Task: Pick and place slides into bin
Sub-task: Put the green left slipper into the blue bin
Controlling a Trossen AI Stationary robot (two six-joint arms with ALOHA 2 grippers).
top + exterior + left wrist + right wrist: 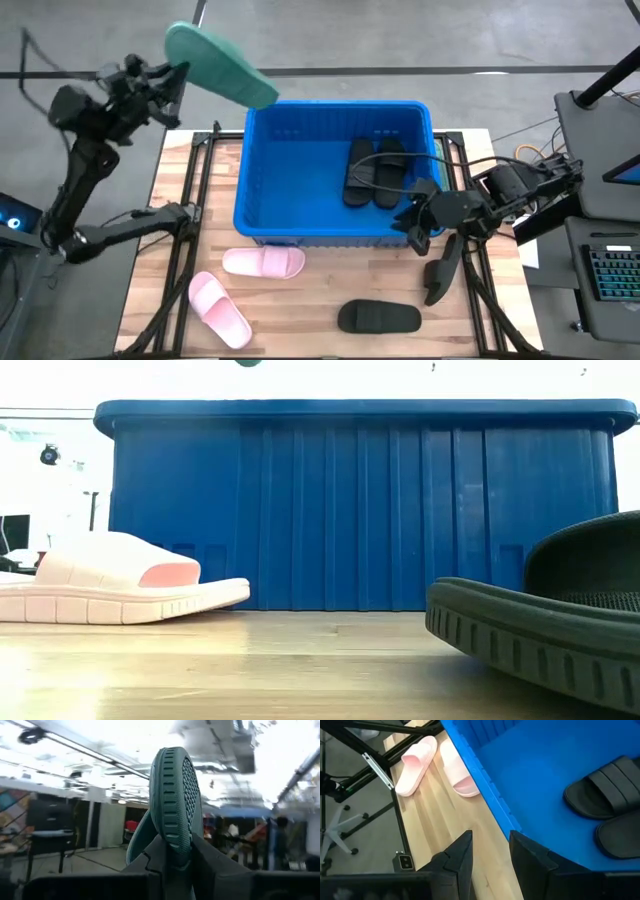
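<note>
My left gripper (172, 72) is raised high over the table's far left, beside the far left corner of the blue bin (262, 150), and is shut on a sage green slide (222, 66). Two black slides (375, 172) lie in the bin on its floor. Two light pink slides (263, 262) (218, 310) and one black slide (378, 317) lie on the table in front of the bin, and another black slide lies by its near right corner. My right gripper (490, 852) is open and empty at the bin's near right wall (490, 795). My left gripper pinches one end of the green slide (172, 852) between its two fingers, one on the treaded sole side (189, 785) and one on the other side. The slide is lifted clear and sticks out from the fingers toward the bin, over its far left corner.
The bin fills the middle and far part of the table, its rim (350, 408) well above the tabletop. The pink slide (120, 588) and one black slide (545, 630) lie on bare wood near the front edge. A keyboard and equipment (610, 270) stand right of the table.
</note>
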